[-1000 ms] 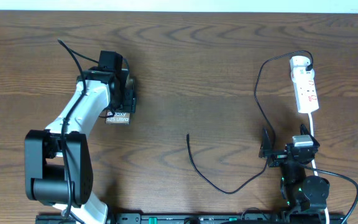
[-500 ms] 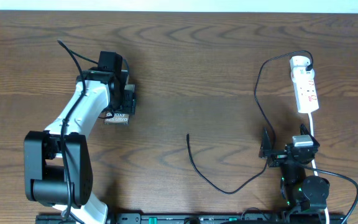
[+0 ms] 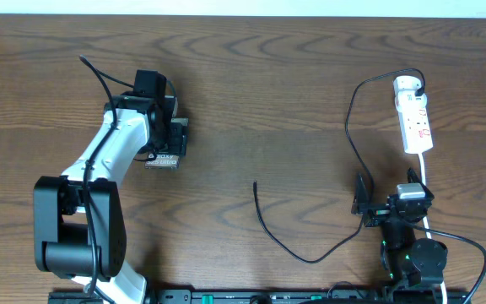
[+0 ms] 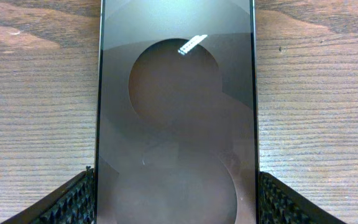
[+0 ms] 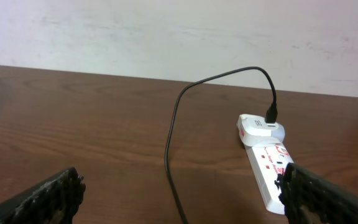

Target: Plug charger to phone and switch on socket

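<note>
Left gripper [image 4: 178, 202], clamped on the phone [image 3: 165, 158], is holding it nearly still. Right gripper [image 5: 182, 202] gapes wide, well off from the phone. Plugging not begun.

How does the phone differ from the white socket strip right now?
The phone is a dark glossy slab; the socket is white with red markings. The left gripper clamps the phone's edges; no gripper touches the socket. The charger is plugged into the socket's rounded end but not into the phone; its free tip lies on the table between them. Both are flat and elongated.
</note>
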`<action>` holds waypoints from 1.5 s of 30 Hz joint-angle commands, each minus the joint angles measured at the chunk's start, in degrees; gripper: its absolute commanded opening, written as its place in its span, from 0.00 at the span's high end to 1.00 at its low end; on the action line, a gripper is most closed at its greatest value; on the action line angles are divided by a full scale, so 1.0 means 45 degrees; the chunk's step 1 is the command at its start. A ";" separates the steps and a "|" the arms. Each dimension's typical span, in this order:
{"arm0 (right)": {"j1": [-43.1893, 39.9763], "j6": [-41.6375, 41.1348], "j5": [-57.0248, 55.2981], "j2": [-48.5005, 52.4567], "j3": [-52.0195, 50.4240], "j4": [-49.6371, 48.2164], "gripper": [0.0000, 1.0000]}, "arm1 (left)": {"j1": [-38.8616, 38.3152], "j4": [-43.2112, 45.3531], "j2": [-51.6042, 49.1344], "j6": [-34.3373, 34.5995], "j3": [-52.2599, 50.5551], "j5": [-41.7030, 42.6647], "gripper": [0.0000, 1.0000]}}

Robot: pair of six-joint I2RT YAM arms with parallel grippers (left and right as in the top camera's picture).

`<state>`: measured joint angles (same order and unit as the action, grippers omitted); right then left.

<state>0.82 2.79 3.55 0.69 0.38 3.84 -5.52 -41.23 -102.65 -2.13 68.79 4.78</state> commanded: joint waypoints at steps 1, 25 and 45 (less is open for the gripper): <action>0.0078 0.0155 -0.0087 -0.0078 -0.0015 0.0053 0.01 | 0.0005 -0.0121 -0.0141 0.0019 -0.0141 0.0180 0.93; 0.0078 0.0155 -0.0087 -0.0078 -0.0015 0.0053 0.01 | -0.0010 0.0374 -0.0151 0.0257 -0.1486 0.0515 0.93; 0.0078 0.0155 -0.0087 -0.0078 -0.0015 0.0053 0.01 | -0.0010 0.0860 -0.0160 0.0262 -0.2161 0.0515 0.92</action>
<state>0.82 2.81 3.55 0.69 0.38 3.84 -5.52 -37.76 -102.87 -1.48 60.34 6.13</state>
